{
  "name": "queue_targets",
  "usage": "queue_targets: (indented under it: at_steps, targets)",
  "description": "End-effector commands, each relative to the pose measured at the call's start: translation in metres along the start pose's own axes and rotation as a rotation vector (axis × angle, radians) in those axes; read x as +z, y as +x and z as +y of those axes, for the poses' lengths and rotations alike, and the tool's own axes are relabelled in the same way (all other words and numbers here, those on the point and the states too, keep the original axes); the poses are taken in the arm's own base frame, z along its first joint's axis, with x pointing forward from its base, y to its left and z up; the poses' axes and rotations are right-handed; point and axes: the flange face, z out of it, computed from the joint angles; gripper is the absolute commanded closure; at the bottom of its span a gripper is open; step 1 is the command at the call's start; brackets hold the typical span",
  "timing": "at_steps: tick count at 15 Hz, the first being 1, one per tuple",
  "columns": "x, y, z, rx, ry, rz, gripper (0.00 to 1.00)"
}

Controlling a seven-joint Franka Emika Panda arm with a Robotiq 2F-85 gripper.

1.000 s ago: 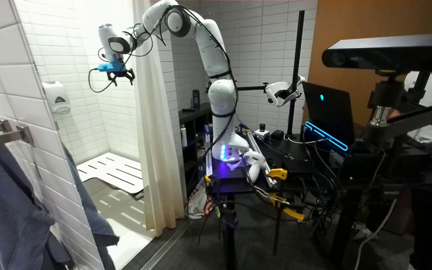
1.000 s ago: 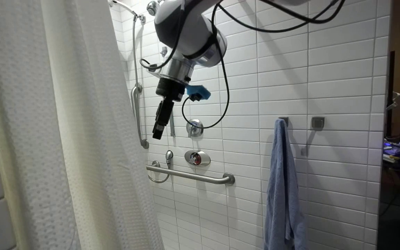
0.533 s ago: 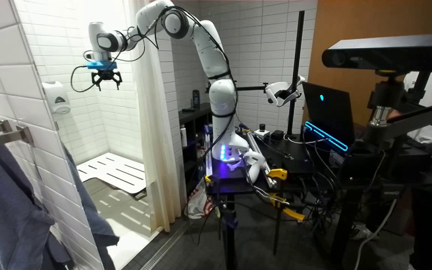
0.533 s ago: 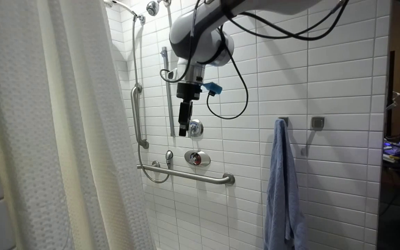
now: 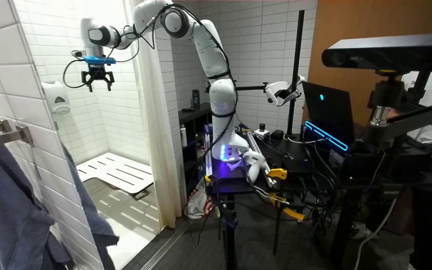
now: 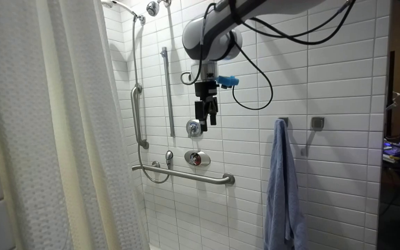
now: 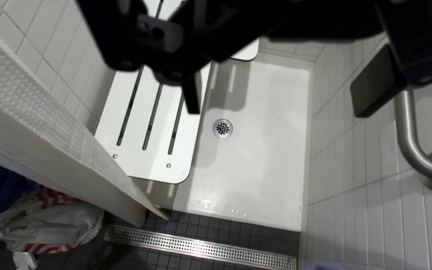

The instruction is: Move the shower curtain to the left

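Position check: end effector (image 5: 99, 89) apart from shower curtain (image 5: 159, 131)

In both exterior views, you have the end effector pointing downward at the tip of the robot arm (image 5: 221, 95). Its fingers (image 7: 374, 85) are spread; you see a wide gap between them in the wrist view.

The shower curtain hangs in vertical folds. In an exterior view, you find it to the right of the end effector and left of the arm's base; the forearm crosses in front of its upper part. In an exterior view, the shower curtain (image 6: 64, 121) fills the near left, and the end effector (image 6: 208, 124) is well to the right, in front of the far tiled wall (image 6: 241, 146). In the wrist view, the shower curtain is on the left, its lower corner just beside the metal floor grate (image 7: 201, 247).

For reference, your slatted bench (image 5: 115, 172) lies below the end effector and left of the shower curtain in an exterior view. In the wrist view, the round drain (image 7: 222, 128) is to the right of this bench. In an exterior view, you see the grab bar (image 6: 189, 176) below the end effector and a blue towel (image 6: 283, 187) hanging to its right.
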Motion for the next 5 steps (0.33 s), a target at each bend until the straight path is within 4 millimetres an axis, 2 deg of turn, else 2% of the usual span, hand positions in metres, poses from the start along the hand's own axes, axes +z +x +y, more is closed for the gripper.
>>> queue_targets:
  at_steps: [1,2,3,5]
  targets:
    - [-0.0128,-0.0183,0.0075,0.128,-0.004,-0.086,0.00]
    - [-0.0116,-0.0242,0.0065,0.148,0.039,-0.124,0.00]
    - [-0.0031,-0.0145,0.0068,0.099,0.018,-0.082,0.00]
    - [-0.0032,-0.0160,0.0080,0.105,0.021,-0.089,0.00]
